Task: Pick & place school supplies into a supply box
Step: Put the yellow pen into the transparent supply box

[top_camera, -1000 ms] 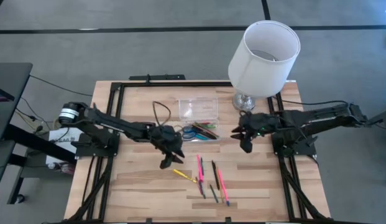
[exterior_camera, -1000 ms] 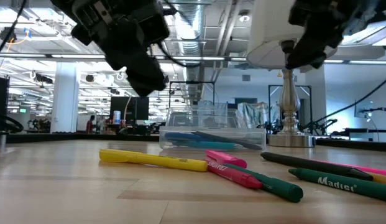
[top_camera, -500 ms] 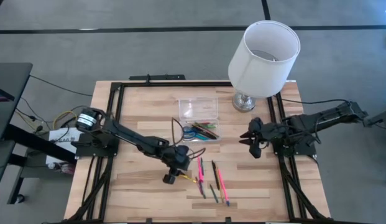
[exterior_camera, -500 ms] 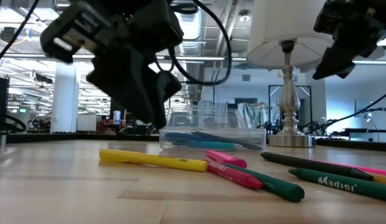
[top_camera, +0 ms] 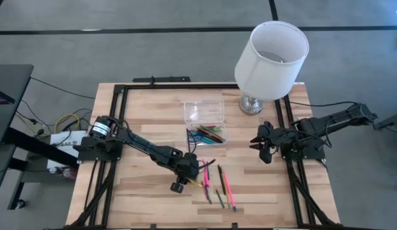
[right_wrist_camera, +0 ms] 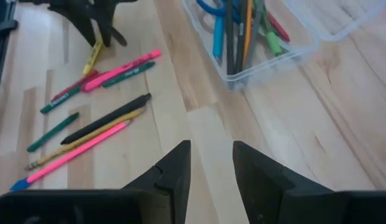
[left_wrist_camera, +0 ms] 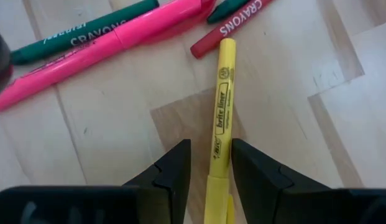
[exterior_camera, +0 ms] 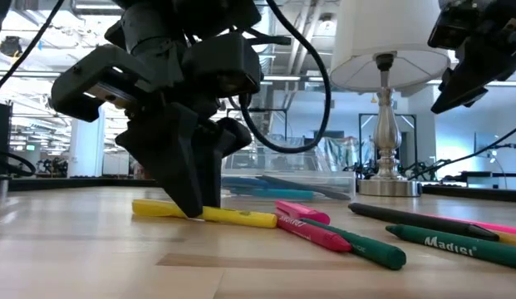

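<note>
- The left hand point(left_wrist_camera: 208, 171) stood over the yellow highlighter point(left_wrist_camera: 219, 134) on the surface, fingers parted astride its barrel, not yet gripping.
- The highlighter's long axis ran between the fingers.
- The right hand point(top_camera: 263, 142) waited open beside the supply box point(top_camera: 204, 120).

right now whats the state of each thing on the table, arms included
left gripper: down at the table, jaws astride the yellow highlighter, not clamped
yellow highlighter: capped, lying flat on the wood
right gripper: raised at the table's right side, jaws apart, empty
supply box: open, holding scissors and several pens
box lid: swung back flat
pink highlighter: capped, lying flat among loose crayons
lamp: upright at the table's far right
</note>
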You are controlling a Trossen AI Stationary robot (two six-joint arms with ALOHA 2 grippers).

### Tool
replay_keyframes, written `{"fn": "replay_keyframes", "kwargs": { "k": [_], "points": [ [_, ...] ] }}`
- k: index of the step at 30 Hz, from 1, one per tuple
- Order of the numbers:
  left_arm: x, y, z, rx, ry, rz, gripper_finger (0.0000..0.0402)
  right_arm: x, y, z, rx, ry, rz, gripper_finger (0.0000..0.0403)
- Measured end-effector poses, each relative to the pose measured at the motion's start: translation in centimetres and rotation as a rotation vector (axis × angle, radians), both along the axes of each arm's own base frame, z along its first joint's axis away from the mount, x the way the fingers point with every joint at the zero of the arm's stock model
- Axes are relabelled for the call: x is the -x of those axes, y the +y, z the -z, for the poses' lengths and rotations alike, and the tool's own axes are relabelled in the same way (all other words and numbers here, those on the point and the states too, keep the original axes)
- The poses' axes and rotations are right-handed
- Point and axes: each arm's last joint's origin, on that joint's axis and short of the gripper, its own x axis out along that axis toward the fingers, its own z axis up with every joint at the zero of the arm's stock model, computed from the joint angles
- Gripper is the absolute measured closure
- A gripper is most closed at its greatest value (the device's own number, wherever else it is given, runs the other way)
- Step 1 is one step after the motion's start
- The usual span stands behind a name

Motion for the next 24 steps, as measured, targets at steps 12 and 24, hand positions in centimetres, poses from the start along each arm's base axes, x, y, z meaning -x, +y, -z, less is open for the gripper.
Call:
{"fn": "replay_keyframes", "kwargs": {
  "k": [12, 24],
  "points": [
    [1.3, -0.3, 0.3, -0.137, 0.101, -0.128, 0.0306, 0.2, 0.2, 0.0, -0.002, -0.005, 0.012, 0.0291],
    [1.6, 0.0, 0.5, -0.105, 0.156, -0.303, 0.0377, 0.2, 0.1, 0.0, 0.013, -0.002, 0.035, 0.0291]
  ]
}}
